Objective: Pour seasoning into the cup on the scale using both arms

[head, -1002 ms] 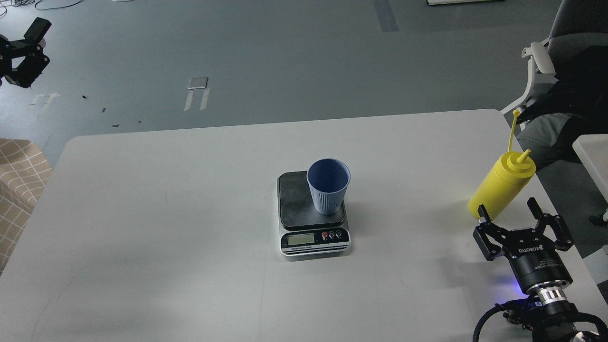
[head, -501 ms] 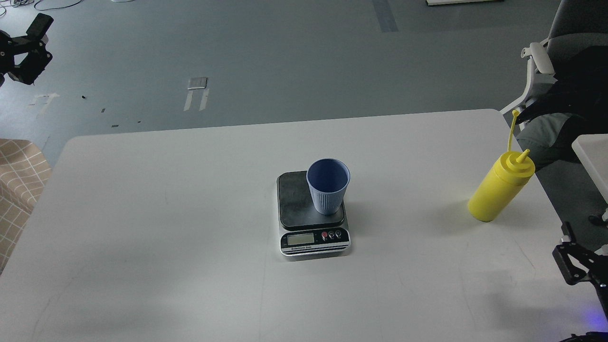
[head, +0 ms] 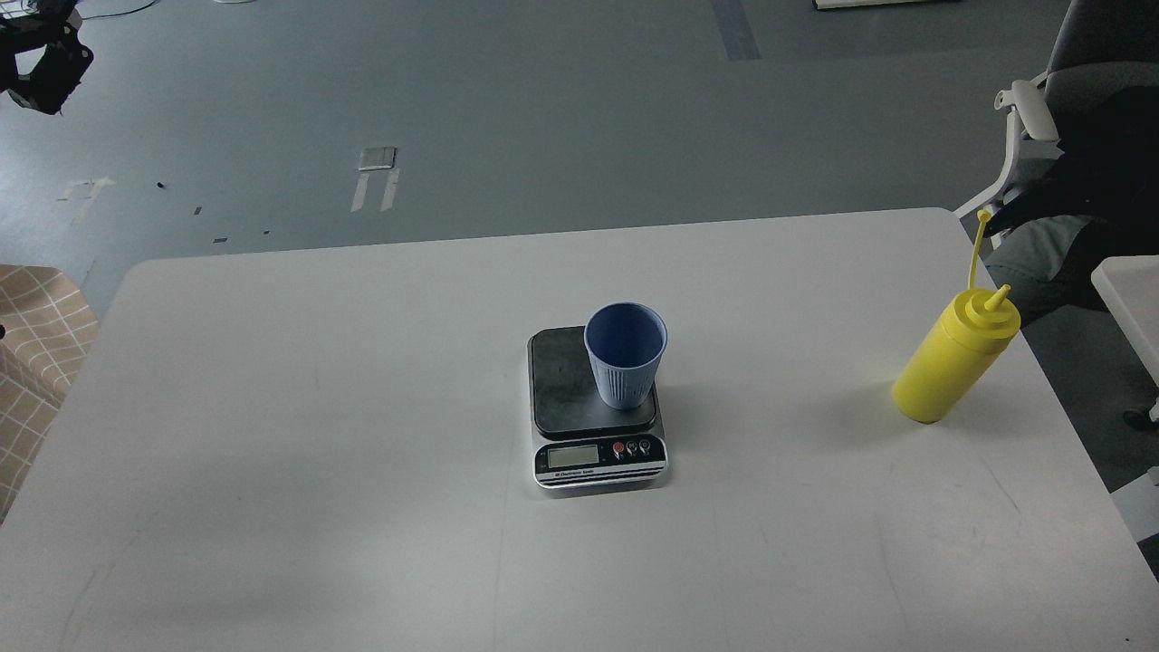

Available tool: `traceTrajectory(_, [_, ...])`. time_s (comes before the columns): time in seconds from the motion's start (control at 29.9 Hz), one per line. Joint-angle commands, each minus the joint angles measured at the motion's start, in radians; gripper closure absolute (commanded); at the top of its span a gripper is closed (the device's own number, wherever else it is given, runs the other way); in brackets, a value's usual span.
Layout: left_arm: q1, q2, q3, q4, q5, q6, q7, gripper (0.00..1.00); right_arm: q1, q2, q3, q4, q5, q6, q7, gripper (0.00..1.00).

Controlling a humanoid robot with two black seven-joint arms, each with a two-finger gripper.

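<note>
Left hand [head: 36,56] hangs far off at the upper-left corner, its spread unreadable to us, our right hand unseen, while the seasoning [head: 953,359] stands upright near the table [head: 272,453] right edge, well right of the cup [head: 625,355] on the scale [head: 598,453].

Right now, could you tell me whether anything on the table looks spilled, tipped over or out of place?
Nothing is spilled or knocked over. The cup stands upright on the scale, though off-centre toward the plate's right side. The yellow bottle stands near the table's right edge with its cap off, the strap sticking up.
</note>
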Motion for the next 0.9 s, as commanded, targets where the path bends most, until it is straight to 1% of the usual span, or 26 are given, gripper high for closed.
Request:
traceTrajectory(0.0, [-0.029,-0.009,0.006,0.011,-0.002,0.000,0.000,0.02,0.273,0.002,-0.195,-0.012,-0.135,0.000,-0.001,0.01])
traceTrajectory(0.07, [-0.046,-0.018,0.003,0.016,-0.002,0.000,0.000,0.02,0.361,0.023,-0.275,-0.015,-0.184,0.000,0.000,0.01])
traceTrajectory(0.1, [-0.069,-0.044,0.003,0.019,-0.003,0.000,0.000,0.02,0.430,0.057,-0.338,-0.024,-0.226,0.000,0.000,0.01])
traceTrajectory(0.13, [-0.083,-0.064,0.004,0.025,-0.003,0.000,0.000,0.02,0.460,0.078,-0.363,-0.027,-0.243,0.000,0.000,0.01])
traceTrajectory(0.2, [-0.133,-0.141,0.018,0.057,-0.002,0.000,0.000,0.02,0.541,0.167,-0.429,-0.038,-0.309,-0.003,0.000,0.01])
traceTrajectory(0.33, [-0.176,-0.216,0.012,0.105,-0.003,0.000,0.000,0.02,0.628,0.304,-0.484,-0.096,-0.408,-0.018,0.002,0.01])
traceTrajectory(0.37, [-0.201,-0.247,0.017,0.111,-0.003,0.000,0.000,0.02,0.660,0.362,-0.490,-0.113,-0.451,-0.019,0.002,0.01])
traceTrajectory(0.47, [-0.227,-0.313,0.020,0.119,-0.003,0.000,0.000,0.02,0.681,0.481,-0.493,-0.121,-0.528,-0.022,0.003,0.01])
traceTrajectory(0.5, [-0.227,-0.313,0.020,0.119,-0.003,0.000,0.000,0.02,0.681,0.482,-0.494,-0.121,-0.528,-0.022,0.003,0.01])
traceTrajectory(0.6, [-0.227,-0.385,0.023,0.122,0.000,0.000,0.000,0.02,0.675,0.551,-0.500,-0.126,-0.570,-0.022,0.006,0.01])
traceTrajectory(0.67, [-0.223,-0.434,0.023,0.124,0.005,0.000,0.000,0.02,0.656,0.600,-0.498,-0.159,-0.609,-0.022,0.008,0.01])
traceTrajectory(0.77, [-0.213,-0.481,0.024,0.125,0.006,0.000,0.000,0.02,0.613,0.638,-0.497,-0.164,-0.623,-0.022,0.010,0.01])
traceTrajectory(0.87, [-0.195,-0.511,0.024,0.127,0.009,0.000,0.000,0.02,0.573,0.643,-0.498,-0.161,-0.630,-0.016,0.011,0.01])
